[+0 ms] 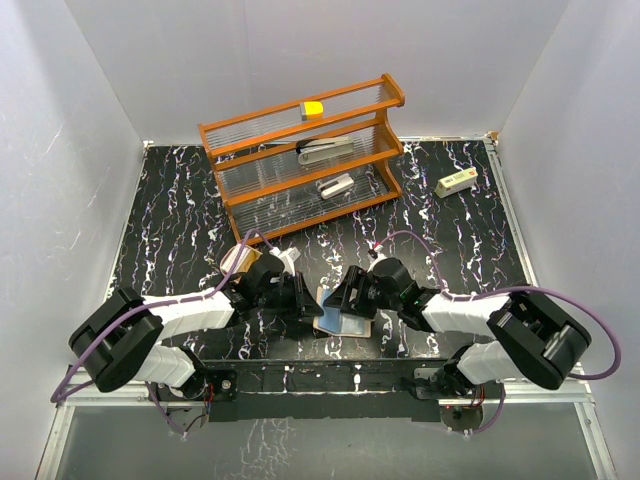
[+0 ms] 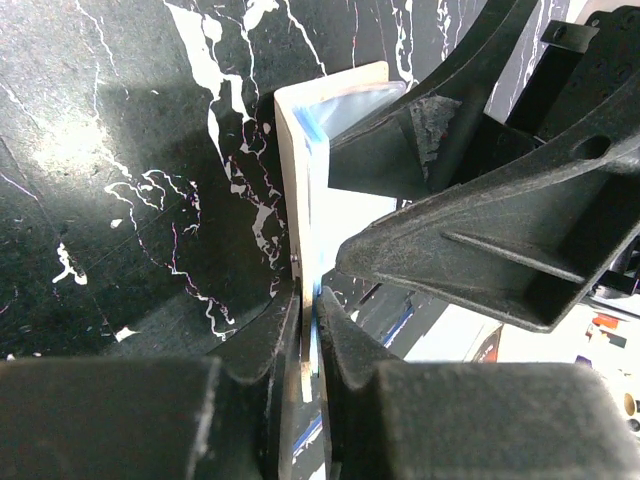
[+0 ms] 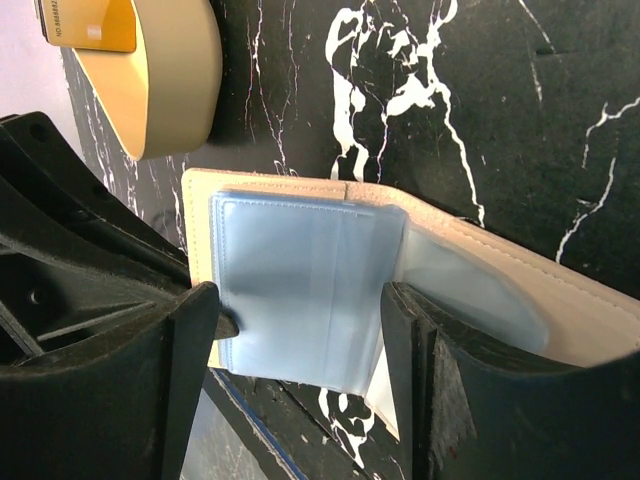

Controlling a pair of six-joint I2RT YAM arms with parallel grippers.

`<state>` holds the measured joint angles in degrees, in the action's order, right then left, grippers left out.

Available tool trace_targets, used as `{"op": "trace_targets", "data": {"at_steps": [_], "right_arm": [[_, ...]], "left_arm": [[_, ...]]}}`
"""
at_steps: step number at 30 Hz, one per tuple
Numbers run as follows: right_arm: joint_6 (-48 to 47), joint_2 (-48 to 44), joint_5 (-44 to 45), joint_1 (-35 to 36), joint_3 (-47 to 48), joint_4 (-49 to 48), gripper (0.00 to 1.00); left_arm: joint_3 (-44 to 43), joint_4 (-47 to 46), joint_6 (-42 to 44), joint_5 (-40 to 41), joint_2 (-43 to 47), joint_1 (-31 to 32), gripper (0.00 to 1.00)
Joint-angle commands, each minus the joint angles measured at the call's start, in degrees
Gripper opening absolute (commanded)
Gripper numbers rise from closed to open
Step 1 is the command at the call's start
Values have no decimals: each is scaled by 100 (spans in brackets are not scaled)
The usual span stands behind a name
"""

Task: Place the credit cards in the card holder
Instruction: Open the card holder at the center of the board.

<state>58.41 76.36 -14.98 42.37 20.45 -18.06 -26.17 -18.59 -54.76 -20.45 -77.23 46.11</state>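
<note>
The oval tan card holder [image 3: 172, 75] lies on the black marble table with an orange card [image 3: 90, 24] in it; it also shows in the top view [image 1: 238, 258] behind my left arm. No dark striped credit cards are in view. A tan stitched folding wallet [image 3: 565, 292] lies open between both grippers, its clear plastic sleeve [image 3: 300, 290] spread out. My left gripper [image 2: 310, 300] is shut on the wallet's tan cover and sleeve edge [image 2: 300, 160]. My right gripper [image 3: 300, 335] is open, one finger on each side of the sleeve.
A wooden rack [image 1: 305, 150] with grey staplers and a yellow item [image 1: 313, 110] stands at the back. A small white box [image 1: 455, 182] lies at the back right. White walls close in the table on three sides.
</note>
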Motion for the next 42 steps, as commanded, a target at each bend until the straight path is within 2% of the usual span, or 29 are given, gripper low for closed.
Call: {"op": "trace_targets", "data": {"at_steps": [1, 8, 15, 21, 24, 26, 29, 37, 42], "right_arm": [[104, 165, -60, 3, 166, -466, 63], [106, 375, -139, 24, 137, -589, 61], [-6, 371, 18, 27, 136, -369, 46], [-40, 313, 91, 28, 71, -312, 39], [-61, 239, 129, 32, 51, -258, 37], [-120, 166, 168, 30, 66, -162, 36], [-303, -44, 378, 31, 165, 283, 36], [-908, -828, 1475, 31, 682, 2533, 39], [-1123, -1298, 1713, 27, 1121, 3514, 39]], "left_arm": [[-21, 49, 80, -44, 130, 47, 10], [-31, 24, 81, -34, 225, 56, 14], [-50, 15, 80, -47, 291, 58, 15], [-47, 9, 80, -26, 349, 74, 19], [-20, 41, 88, 24, 341, 66, 17], [-9, 102, 97, 84, 347, 66, 12], [5, 178, 112, 174, 380, 73, 0], [-56, 270, 112, 243, 472, 73, 0], [-120, 315, 97, 250, 456, 71, 0]]}}
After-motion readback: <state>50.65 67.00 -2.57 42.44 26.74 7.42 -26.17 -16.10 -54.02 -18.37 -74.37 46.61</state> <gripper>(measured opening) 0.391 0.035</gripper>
